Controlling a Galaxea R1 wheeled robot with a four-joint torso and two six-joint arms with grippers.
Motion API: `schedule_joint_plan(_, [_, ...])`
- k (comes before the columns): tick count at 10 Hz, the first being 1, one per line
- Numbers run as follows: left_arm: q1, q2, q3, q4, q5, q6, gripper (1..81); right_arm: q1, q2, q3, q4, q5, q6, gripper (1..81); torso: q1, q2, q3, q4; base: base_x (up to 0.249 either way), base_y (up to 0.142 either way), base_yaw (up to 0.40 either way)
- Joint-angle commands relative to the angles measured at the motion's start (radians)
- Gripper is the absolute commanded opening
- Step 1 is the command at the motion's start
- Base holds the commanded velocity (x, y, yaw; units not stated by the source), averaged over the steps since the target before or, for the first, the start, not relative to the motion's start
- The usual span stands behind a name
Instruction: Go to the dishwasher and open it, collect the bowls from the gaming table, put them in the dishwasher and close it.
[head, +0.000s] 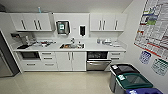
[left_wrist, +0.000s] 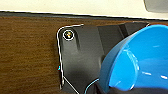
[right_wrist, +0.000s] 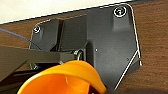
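The dishwasher sits under the counter right of the sink. Its steel front is tipped open at the top, and the dark interior shows above it. In the left wrist view a bright blue bowl hangs close to the camera, and my left gripper is shut on its rim. An orange bowl looms in the right wrist view, with my right gripper shut on its edge. Both bowls are carried over the robot's dark plate and a brown wood-look surface. The gaming table is out of view.
White cabinets and a counter with a sink span the far wall. A tall steel fridge stands at the left. Black, green and blue bins line the right wall. Pale floor lies ahead.
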Motion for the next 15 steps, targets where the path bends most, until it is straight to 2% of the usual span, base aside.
schedule_joint_plan(1, [-0.039,-0.016,-0.009,0.002,0.032,0.007,1.0,0.029,-0.01,0.005,-0.012,-0.045,-0.004,1.0,0.0,0.0,0.0,0.0,0.163,0.0,0.0])
schedule_joint_plan(15, [-0.04,-0.016,-0.009,0.005,0.032,0.007,1.0,0.033,-0.009,0.005,-0.014,-0.047,-0.004,1.0,-0.001,0.0,0.0,0.0,0.166,-0.004,0.0])
